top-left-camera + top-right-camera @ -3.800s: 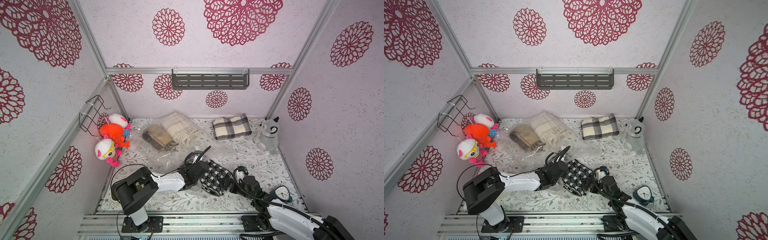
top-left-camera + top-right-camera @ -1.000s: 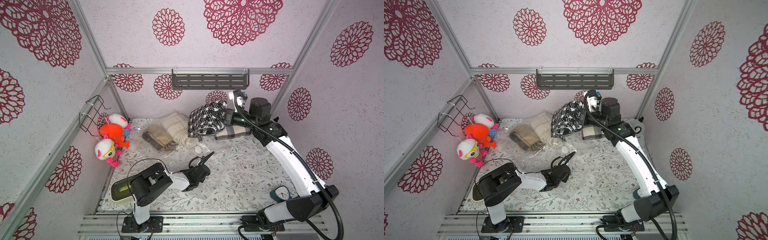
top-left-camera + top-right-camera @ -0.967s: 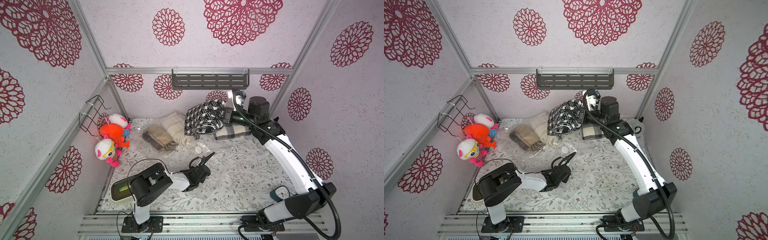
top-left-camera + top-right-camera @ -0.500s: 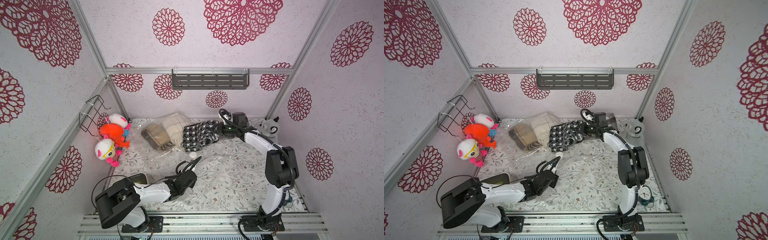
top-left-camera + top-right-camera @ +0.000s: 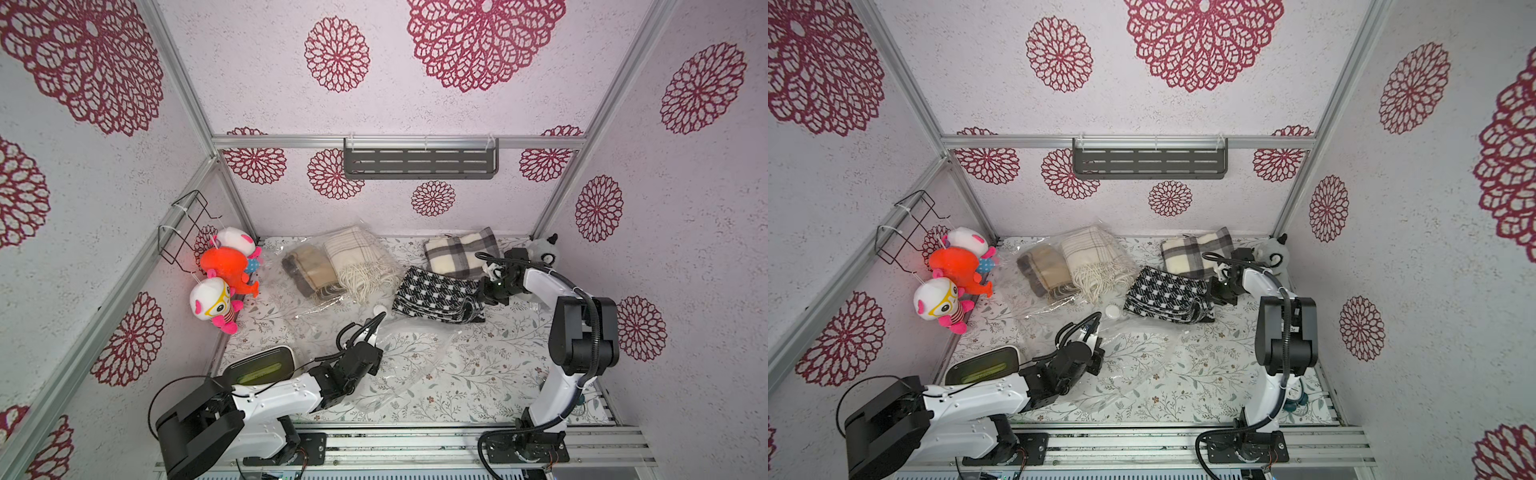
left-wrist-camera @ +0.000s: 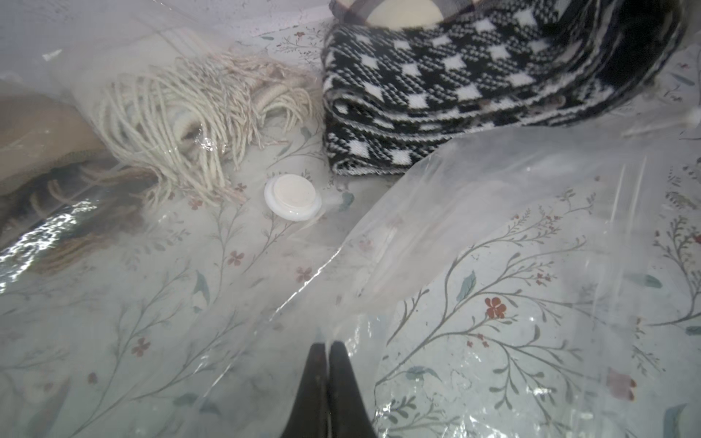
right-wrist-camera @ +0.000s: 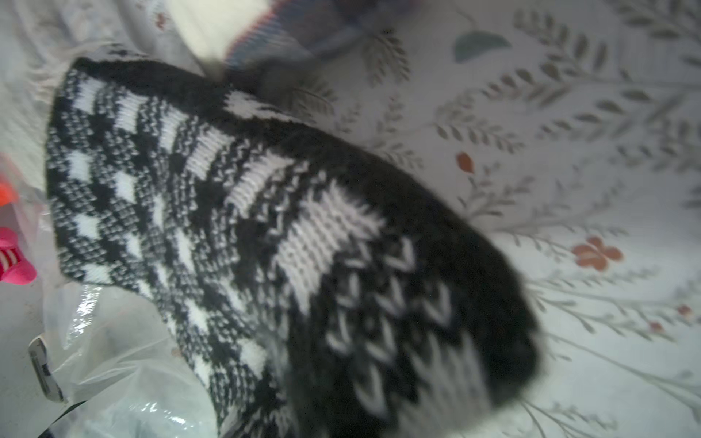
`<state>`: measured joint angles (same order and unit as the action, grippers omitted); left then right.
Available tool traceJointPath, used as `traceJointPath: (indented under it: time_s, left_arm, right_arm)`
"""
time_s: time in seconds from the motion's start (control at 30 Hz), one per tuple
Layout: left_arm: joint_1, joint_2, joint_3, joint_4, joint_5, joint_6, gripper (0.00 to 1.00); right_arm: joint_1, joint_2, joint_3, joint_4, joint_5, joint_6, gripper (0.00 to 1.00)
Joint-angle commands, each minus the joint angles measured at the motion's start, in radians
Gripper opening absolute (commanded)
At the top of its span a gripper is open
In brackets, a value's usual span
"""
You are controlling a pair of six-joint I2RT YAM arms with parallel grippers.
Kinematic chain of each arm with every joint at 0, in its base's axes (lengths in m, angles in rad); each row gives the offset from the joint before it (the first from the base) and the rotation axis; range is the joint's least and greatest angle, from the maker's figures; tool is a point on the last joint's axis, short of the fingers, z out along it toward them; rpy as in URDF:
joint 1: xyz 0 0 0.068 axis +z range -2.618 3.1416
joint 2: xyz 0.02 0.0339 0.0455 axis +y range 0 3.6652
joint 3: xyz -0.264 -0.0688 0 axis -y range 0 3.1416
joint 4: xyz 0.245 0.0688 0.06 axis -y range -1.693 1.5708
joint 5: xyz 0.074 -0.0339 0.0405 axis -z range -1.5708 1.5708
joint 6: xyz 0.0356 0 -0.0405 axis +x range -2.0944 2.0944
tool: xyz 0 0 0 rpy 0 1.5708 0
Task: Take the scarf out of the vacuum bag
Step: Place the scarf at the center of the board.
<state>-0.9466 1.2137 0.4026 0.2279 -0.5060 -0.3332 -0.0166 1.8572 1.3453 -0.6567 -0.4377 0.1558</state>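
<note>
Scarf (image 5: 436, 297): no longer aloft; lowered onto table (image 5: 478, 374), far right of centre, beside plaid scarf (image 5: 459, 251), fully outside bag (image 5: 415, 353). Right gripper (image 5: 484, 293) clamped narrow on its right end; left gripper (image 6: 325, 347) pinched shut on bag film, near. Extraction effectively done; only release left.

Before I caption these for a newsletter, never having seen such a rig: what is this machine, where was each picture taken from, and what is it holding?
Two white robot arms with pincer grippers work over a flowered table. The two wide pictures look down from above; the two close-ups come from cameras on the arms' wrists. The left gripper is shut on the clear vacuum bag. The right gripper grips one end of the black-and-white scarf, which lies outside the bag beside a plaid scarf.
</note>
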Motion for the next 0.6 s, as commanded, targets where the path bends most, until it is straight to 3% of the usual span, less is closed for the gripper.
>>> traceJointPath:
  time_s: [0.0, 0.1, 0.4, 0.5, 0.57]
  left_arm:
    - [0.015, -0.068, -0.021, -0.033, -0.016, -0.011, 0.00]
    - [0.015, -0.096, -0.006, -0.107, -0.069, -0.055, 0.00]
    - [0.018, -0.102, -0.014, -0.084, -0.081, -0.041, 0.00]
    - [0.018, -0.117, -0.016, -0.086, -0.043, -0.054, 0.00]
    - [0.018, -0.108, -0.001, -0.102, -0.043, -0.055, 0.00]
  right_arm:
    - [-0.021, -0.079, 0.035, -0.086, 0.156, -0.037, 0.00]
    - [-0.022, -0.079, 0.086, -0.163, 0.309, -0.004, 0.00]
    - [-0.023, -0.009, 0.190, -0.162, 0.495, 0.036, 0.00]
    - [-0.005, -0.016, 0.187, -0.118, 0.504, 0.049, 0.08]
    - [0.008, -0.029, 0.193, -0.096, 0.542, 0.062, 0.20]
